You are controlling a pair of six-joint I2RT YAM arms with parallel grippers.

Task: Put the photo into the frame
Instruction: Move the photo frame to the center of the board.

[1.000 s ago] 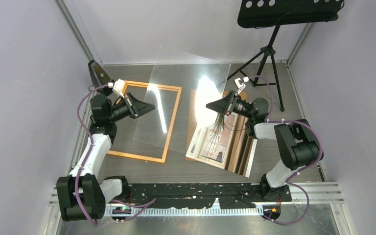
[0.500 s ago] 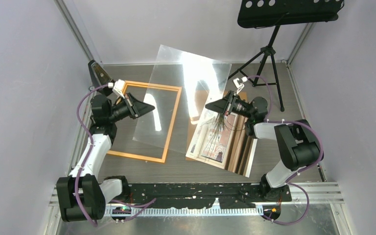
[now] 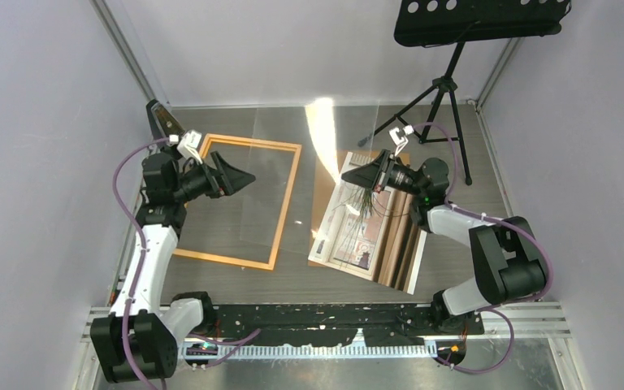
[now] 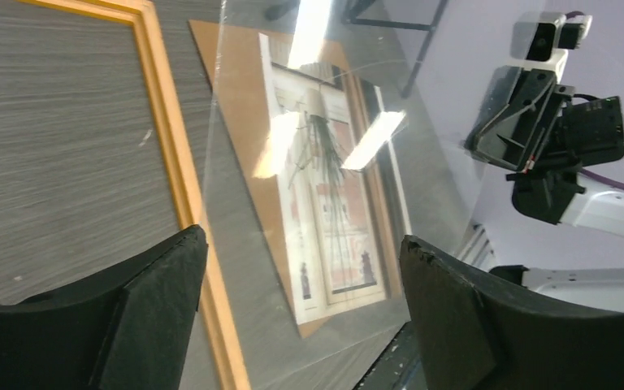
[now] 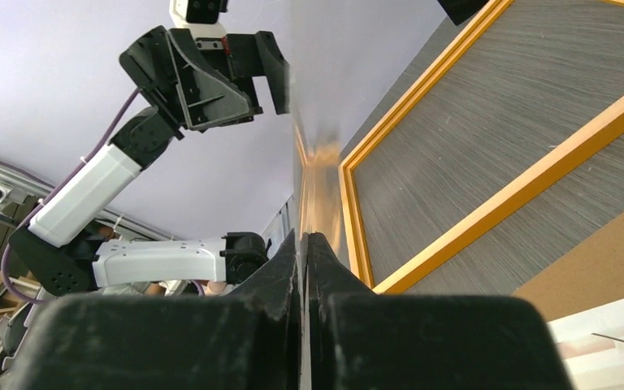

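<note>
The orange frame (image 3: pixel 286 195) lies flat on the table, left of centre. The photo (image 3: pixel 356 231), picture side up, rests on a brown backing board (image 3: pixel 322 175) to the frame's right. A clear sheet (image 3: pixel 309 187) hangs tilted over both. My right gripper (image 3: pixel 346 175) is shut on its right edge; in the right wrist view the gripper (image 5: pixel 303 244) pinches the sheet (image 5: pixel 313 97) edge-on above the frame (image 5: pixel 487 203). My left gripper (image 3: pixel 249 177) is open, and the sheet's left edge (image 4: pixel 211 211) runs untouched between its fingers (image 4: pixel 142 301). Through the sheet I see the photo (image 4: pixel 333 203).
A black music stand on a tripod (image 3: pixel 447 89) stands at the back right. A dark stand-like piece (image 3: pixel 161 120) sits at the back left corner. More boards lean beside the photo (image 3: pixel 406 252). Grey walls close in on three sides.
My left gripper has opened and let go of the clear sheet, and drawn back slightly. The sheet has tipped down flatter, with only my right gripper holding it.
</note>
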